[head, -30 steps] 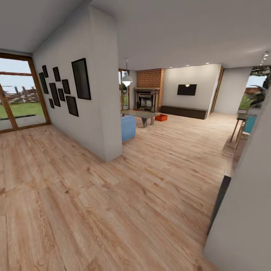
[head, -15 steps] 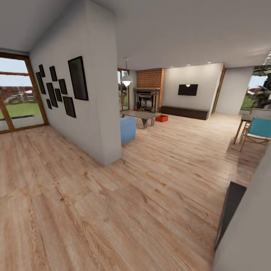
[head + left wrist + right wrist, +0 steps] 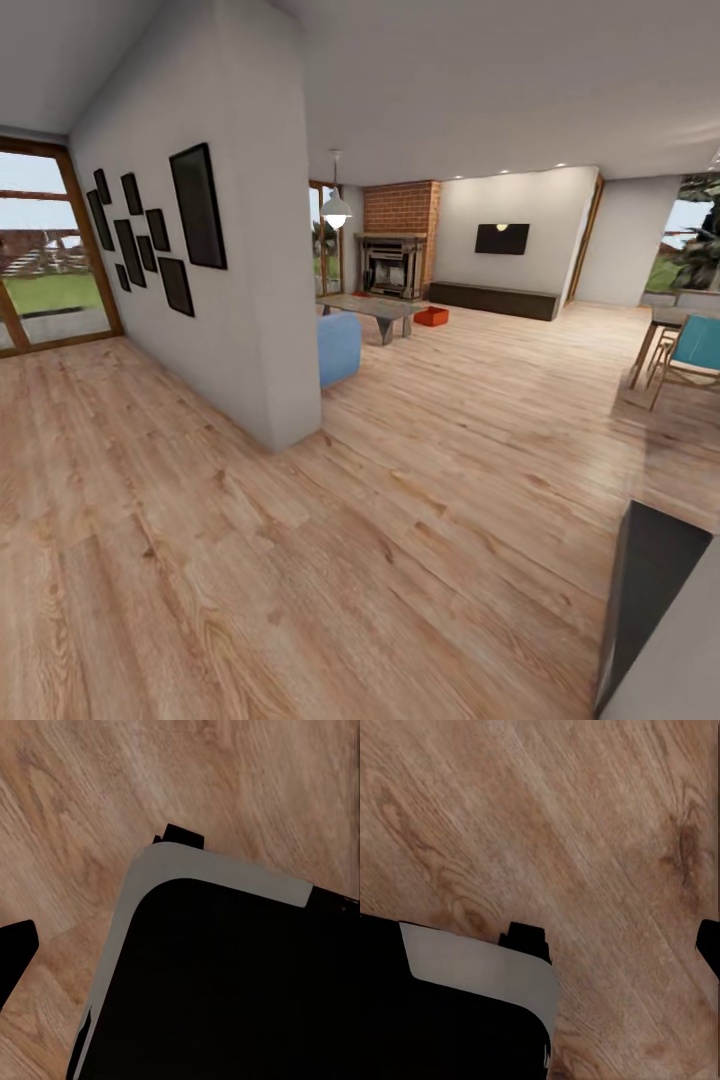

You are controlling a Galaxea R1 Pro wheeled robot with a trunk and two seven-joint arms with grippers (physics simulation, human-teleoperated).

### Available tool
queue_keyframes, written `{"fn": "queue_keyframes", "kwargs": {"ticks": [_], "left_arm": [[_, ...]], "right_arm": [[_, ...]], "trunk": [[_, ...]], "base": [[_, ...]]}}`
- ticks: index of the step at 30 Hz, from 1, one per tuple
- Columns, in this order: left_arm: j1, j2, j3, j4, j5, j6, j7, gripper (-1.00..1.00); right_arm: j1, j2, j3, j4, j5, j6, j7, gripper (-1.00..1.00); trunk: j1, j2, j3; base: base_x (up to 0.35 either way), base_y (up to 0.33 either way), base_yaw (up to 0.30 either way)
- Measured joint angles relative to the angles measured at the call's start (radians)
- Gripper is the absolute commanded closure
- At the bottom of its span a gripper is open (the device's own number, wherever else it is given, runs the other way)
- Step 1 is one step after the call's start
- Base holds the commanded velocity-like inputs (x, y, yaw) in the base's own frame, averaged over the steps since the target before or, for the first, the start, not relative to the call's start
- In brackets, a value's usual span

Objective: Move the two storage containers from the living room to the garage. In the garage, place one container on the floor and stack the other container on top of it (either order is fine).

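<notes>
In the head view, one orange storage container (image 3: 431, 316) sits on the living room floor (image 3: 480, 400) at centre frame beside the low table (image 3: 372, 305), calling for a straight drive past the white wall corner (image 3: 290, 300); both wrist views show wood planks and robot body, each end effector's opening impossible to tell.

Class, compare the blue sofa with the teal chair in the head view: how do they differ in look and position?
The blue sofa is pale blue, blocky and padded, half hidden behind the white wall at centre-left. The teal chair is brighter, thin-framed on wooden legs, at the right edge. Both stand on the wood plank floor.
</notes>
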Motion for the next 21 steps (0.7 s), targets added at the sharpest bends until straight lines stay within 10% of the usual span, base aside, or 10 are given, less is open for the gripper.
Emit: {"fn": "queue_keyframes", "kwargs": {"ticks": [21], "left_arm": [[0.000, 0.000, 0.000, 0.000, 0.000, 0.000, 0.000, -1.00]], "right_arm": [[0.000, 0.000, 0.003, 0.000, 0.003, 0.001, 0.000, -1.00]], "trunk": [[0.000, 0.000, 0.000]], "base": [[0.333, 0.000, 0.000]]}}
